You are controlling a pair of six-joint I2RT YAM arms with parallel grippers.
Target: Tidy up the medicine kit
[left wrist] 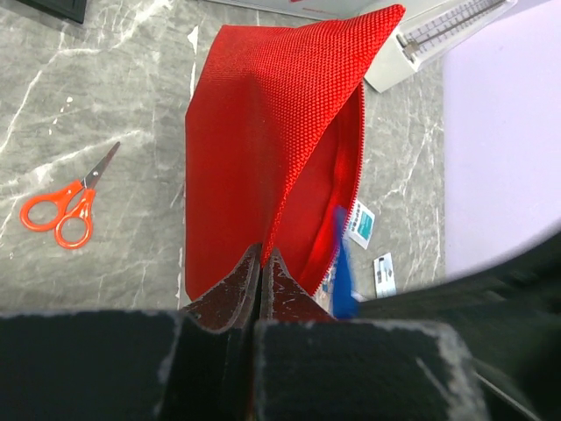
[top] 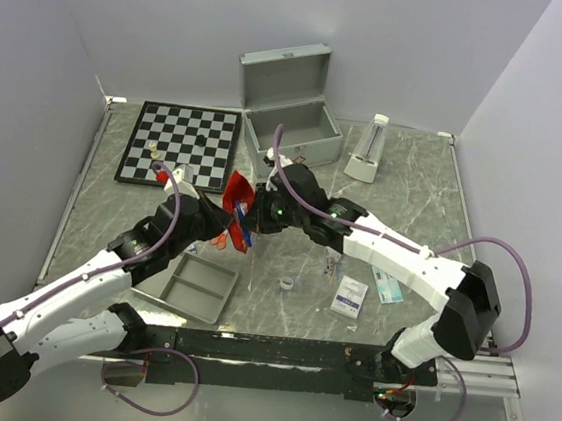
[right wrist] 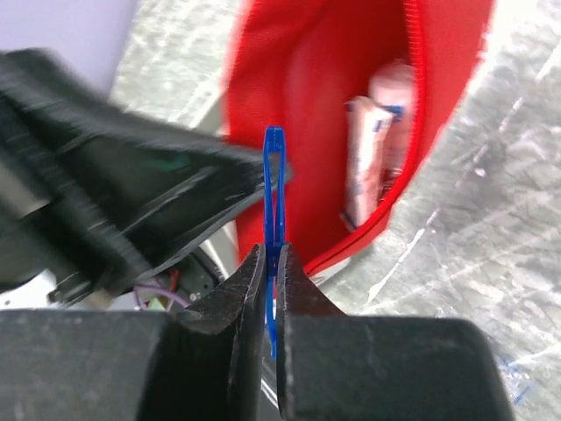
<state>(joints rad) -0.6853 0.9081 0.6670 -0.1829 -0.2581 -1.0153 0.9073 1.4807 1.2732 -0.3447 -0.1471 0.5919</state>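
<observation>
The medicine kit [top: 282, 120], a silver aluminium case, stands open at the back of the table with its lid up. In front of it my left gripper [left wrist: 263, 256] is shut on the edge of a red pouch [left wrist: 263, 132], holding its zipped mouth agape above the table. My right gripper [right wrist: 272, 253] is shut on blue plastic tweezers [right wrist: 274, 175], whose tips point at the pouch [right wrist: 333, 96] opening. White packets [right wrist: 372, 149] lie inside the pouch. From above, both grippers meet at the pouch [top: 239, 192], with the tweezers [top: 245, 230] at its opening.
A chessboard [top: 180, 145] lies at back left and a white metronome-like object [top: 368, 149] at back right. A grey two-compartment tray [top: 192, 287] sits near the left arm. Orange scissors [left wrist: 61, 210], a small roll [top: 286, 284], a box [top: 349, 298] and sachets [left wrist: 360, 224] lie on the marble top.
</observation>
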